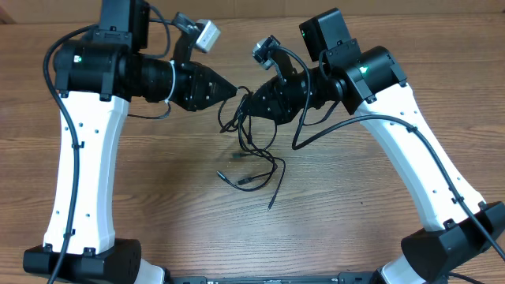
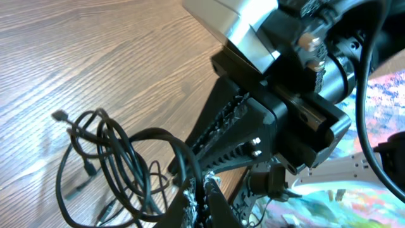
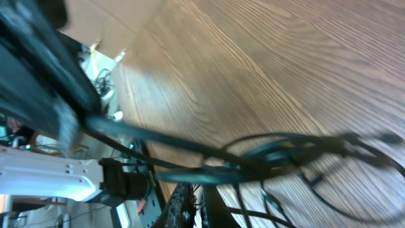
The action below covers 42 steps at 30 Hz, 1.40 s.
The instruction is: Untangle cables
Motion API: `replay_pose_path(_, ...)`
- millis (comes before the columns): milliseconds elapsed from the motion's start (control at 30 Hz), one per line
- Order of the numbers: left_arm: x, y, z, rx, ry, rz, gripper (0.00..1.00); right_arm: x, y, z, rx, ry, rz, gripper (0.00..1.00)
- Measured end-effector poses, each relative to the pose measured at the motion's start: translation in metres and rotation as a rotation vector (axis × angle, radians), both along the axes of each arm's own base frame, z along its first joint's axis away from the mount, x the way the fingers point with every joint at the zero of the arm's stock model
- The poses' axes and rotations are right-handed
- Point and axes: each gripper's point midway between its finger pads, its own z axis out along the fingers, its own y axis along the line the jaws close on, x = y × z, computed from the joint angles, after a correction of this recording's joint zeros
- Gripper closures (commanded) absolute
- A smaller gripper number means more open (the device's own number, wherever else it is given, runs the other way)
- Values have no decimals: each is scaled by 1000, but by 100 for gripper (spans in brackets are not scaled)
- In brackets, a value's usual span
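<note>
Well above the wooden table (image 1: 142,189), the left gripper (image 1: 233,90) and right gripper (image 1: 250,102) meet almost tip to tip at the far middle. Each has its jaws pressed together on a strand of the cables (image 1: 252,146), whose bunch trails from them toward the near edge. The wires look light, limp and thin, apt to slip or snag, so a single strand just beside the knot seems the best hold. The bundle's long axis runs far to near, with a loose plug end (image 1: 243,182) hanging nearest.

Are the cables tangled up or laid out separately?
Tangled: the cables loop over one another in one bunch, plug ends hanging above the wooden table.
</note>
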Motion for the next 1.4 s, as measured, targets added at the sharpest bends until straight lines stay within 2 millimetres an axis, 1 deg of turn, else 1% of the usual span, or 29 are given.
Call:
replay_pose_path(33,1,1,0,0,0,3,96,0,-1,-1,-9,6,-9,49)
replay_pose_path(67,1,2,0,0,0,6,96,1,-2,-2,-16,4,-14,44)
replay_pose_path(100,2,3,0,0,0,9,96,2,-2,-3,-20,2,-18,42)
replay_pose_path(133,2,3,0,1,0,10,96,3,-2,-3,-23,3,-23,35)
replay_pose_path(167,2,4,0,3,-1,11,96,3,-3,-4,-26,2,-26,32)
replay_pose_path(367,3,4,-1,10,-1,15,96,9,2,1,-7,-18,-40,34)
replay_pose_path(533,3,5,-2,12,3,19,96,19,7,9,27,-33,-75,41)
replay_pose_path(567,3,5,-2,11,6,21,96,20,8,10,33,-32,-82,44)
replay_pose_path(600,3,5,-2,11,9,23,96,22,9,12,39,-32,-88,60)
replay_pose_path(633,3,5,-2,10,12,25,96,23,10,13,45,-31,-95,81)
replay_pose_path(667,3,5,-2,10,14,26,96,24,11,14,49,-29,-102,91)
replay_pose_path(700,3,5,-2,10,14,27,96,24,11,14,46,-20,-114,96)
replay_pose_path(900,3,5,-2,13,17,31,96,22,17,7,-2,0,-159,96)
replay_pose_path(933,3,5,-2,13,18,31,96,21,18,5,-12,0,-164,89)
replay_pose_path(967,3,5,-3,14,18,31,96,20,18,3,-25,8,-172,64)
replay_pose_path(1000,3,5,-3,14,18,31,96,19,18,0,-37,18,-181,41)
replay_pose_path(1033,3,5,-2,14,17,31,96,16,17,-3,-53,25,-181,37)
replay_pose_path(1133,3,5,-2,13,17,31,96,12,12,-9,-87,53,-191,36)
replay_pose_path(1167,3,5,-2,13,17,31,96,11,11,-12,-99,62,-195,38)
replay_pose_path(1200,3,5,-2,13,17,31,96,9,10,-13,-106,70,-196,43)
replay_pose_path(1267,3,5,-2,13,17,31,96,8,8,-15,-118,75,-197,64)
replay_pose_path(1300,3,5,-2,13,17,31,96,8,7,-16,-121,81,-202,67)
replay_pose_path(1333,3,5,-2,13,17,31,96,7,7,-16,-121,91,-206,67)
replay_pose_path(1367,3,5,-2,13,17,31,96,8,7,-16,-121,92,-210,62)
replay_pose_path(1400,3,5,-2,13,17,31,96,8,8,-16,-119,94,-214,53)
